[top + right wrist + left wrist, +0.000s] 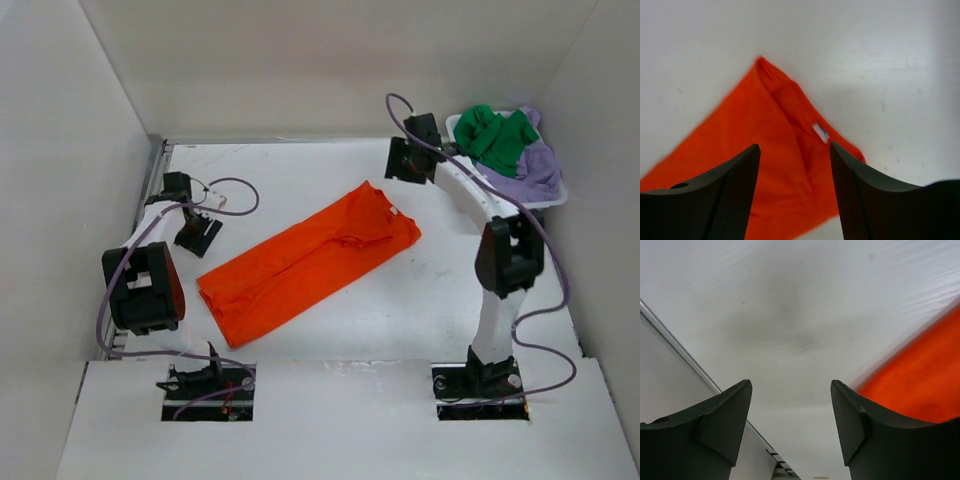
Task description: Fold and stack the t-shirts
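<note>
The orange t-shirt (310, 262) lies flat on the table as a long strip, running diagonally from near left to far right. The green t-shirt (497, 138) and the lavender one (537, 170) sit bunched in the basket at the back right. My left gripper (197, 235) hovers just left of the orange shirt's near end, open, with only bare table between its fingers (791, 390); the orange cloth (925, 385) shows at the right edge. My right gripper (405, 160) hangs above the collar end, open and empty (795, 150), with the orange shirt (765, 145) and its white label (820, 132) below.
The white basket (558, 198) stands against the right wall at the back. White walls close in the table on the left, back and right. A metal rail (150, 180) runs along the table's left edge. Both arm bases sit at the near edge.
</note>
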`<state>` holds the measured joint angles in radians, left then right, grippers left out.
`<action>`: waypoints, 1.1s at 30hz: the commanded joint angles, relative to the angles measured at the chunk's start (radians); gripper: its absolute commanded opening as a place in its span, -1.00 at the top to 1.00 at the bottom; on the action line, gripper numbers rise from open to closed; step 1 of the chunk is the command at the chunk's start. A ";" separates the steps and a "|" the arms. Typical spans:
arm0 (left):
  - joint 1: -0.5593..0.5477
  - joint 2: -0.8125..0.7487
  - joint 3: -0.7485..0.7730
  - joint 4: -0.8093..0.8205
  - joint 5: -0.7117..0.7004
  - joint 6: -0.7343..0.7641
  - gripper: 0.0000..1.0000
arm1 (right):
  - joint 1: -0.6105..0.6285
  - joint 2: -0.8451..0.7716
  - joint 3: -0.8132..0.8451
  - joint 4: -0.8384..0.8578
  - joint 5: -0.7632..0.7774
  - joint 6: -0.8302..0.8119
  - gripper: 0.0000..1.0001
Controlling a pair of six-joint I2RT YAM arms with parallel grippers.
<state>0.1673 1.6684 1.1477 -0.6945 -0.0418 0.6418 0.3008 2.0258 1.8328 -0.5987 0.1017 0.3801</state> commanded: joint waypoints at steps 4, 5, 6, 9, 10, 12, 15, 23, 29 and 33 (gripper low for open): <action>-0.082 0.016 -0.008 0.000 0.003 -0.007 -0.25 | -0.032 -0.324 -0.515 0.074 0.029 0.112 -0.26; -0.087 0.025 -0.008 0.001 0.002 -0.007 -0.25 | -0.033 -0.357 -0.580 0.092 0.024 0.140 -0.27; -0.088 0.033 -0.008 0.004 0.002 -0.007 -0.25 | -0.033 -0.384 -0.646 0.121 0.010 0.172 -0.27; -0.090 0.053 -0.002 0.012 0.002 -0.001 -0.24 | -0.033 -0.380 -0.721 0.171 -0.045 0.230 -0.27; -0.090 0.057 0.001 0.013 0.002 -0.001 -0.24 | -0.035 -0.362 -0.725 0.187 -0.062 0.243 -0.27; -0.090 0.060 0.003 0.013 0.002 0.002 -0.24 | -0.035 -0.314 -0.710 0.214 -0.089 0.256 -0.25; -0.082 0.059 -0.002 0.015 0.002 0.006 -0.24 | -0.029 -0.228 -0.623 0.205 -0.099 0.244 -0.24; -0.050 0.001 -0.034 0.010 -0.012 -0.013 -0.23 | -0.068 0.003 -0.318 0.096 -0.172 0.171 1.00; -0.120 -0.016 -0.022 0.015 -0.004 -0.042 -0.24 | -0.096 0.411 0.505 -0.148 -0.151 0.088 0.78; -0.208 0.001 -0.019 0.012 0.005 -0.067 -0.24 | -0.091 0.590 0.963 -0.220 -0.195 0.094 -0.05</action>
<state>0.0143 1.6989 1.1248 -0.6891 -0.0559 0.6067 0.2104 2.6061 2.6083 -0.7120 -0.0650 0.5007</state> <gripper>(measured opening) 0.618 0.494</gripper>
